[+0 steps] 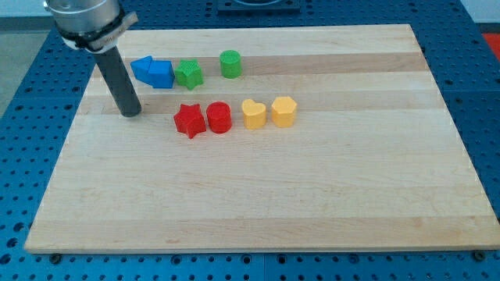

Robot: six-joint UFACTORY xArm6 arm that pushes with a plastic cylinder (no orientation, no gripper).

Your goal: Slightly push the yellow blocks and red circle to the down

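Eight small blocks sit on the upper half of the wooden desk (258,195), in two short rows. In the lower row, from the view's left, stand the red star (189,120), the red circle (219,118), the yellow heart (253,114) and a second yellow block (283,112) of rounded, unclear shape. The star and circle touch or nearly touch; the two yellow blocks stand just beside each other, with a small gap between the circle and the heart. In the upper row, two blue blocks (154,71) of angular shape are pressed together, the green star (189,74) is just to their right, and the green cylinder (230,63) stands a little apart further right. The arm carries no grasping tool, only a dark rod; my tip (131,114) rests on the desk to the left of the red star, below the blue blocks, touching no block and well apart from the yellow ones.
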